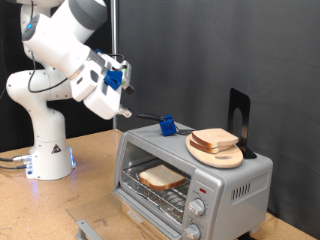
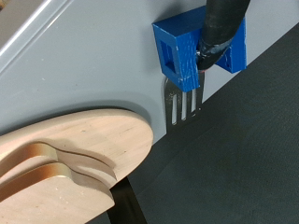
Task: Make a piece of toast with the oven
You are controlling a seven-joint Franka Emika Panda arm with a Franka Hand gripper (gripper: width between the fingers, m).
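Exterior view first: your claw (image 1: pixel 124 108) hangs above the oven (image 1: pixel 190 175), just off its upper-left corner, nothing visibly between its fingers; you cannot tell whether it is parted or clenched. One piece of toast (image 1: pixel 162 178) lies on the rack inside the oven, whose door is down. More bread (image 1: pixel 215 139) rests on the wooden plate (image 1: pixel 222 156) atop the oven, beside a black-handled fork (image 1: pixel 166 125).

Wrist view: the fork (image 2: pixel 190 70) lies on the oven's top just beyond the plate (image 2: pixel 89 145), likely parked within easy reach.

Piece of toast (image 1: pixel 161 179) on the rack inside the open oven (image 1: pixel 240 185), tool (image 1: pixel 124 103) raised above
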